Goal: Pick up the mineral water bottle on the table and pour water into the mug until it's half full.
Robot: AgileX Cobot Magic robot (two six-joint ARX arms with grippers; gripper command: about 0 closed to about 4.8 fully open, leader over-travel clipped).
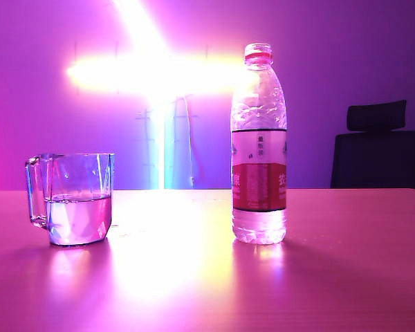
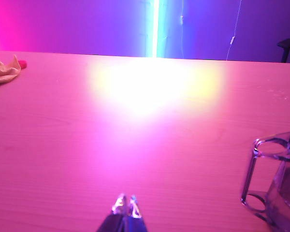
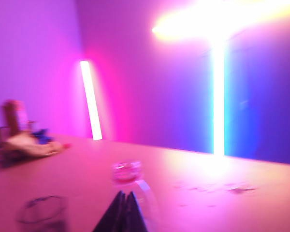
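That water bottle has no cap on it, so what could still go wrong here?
1. The mineral water bottle stands uncapped; a knock would likely spill it over the table.
2. The right gripper, fingers shut and empty, is well clear of the bottle's open mouth but could yet nudge it.
3. The mug already looks about half full, so further pouring risks overfilling. The left gripper, also shut, rests near its handle.

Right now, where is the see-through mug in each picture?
Exterior view: the mug stands at the left, part full, handle outward.
Left wrist view: it is cut off at the edge, beside the left gripper.
Right wrist view: only its blurred rim.
Shared landmark: the glowing light strip.
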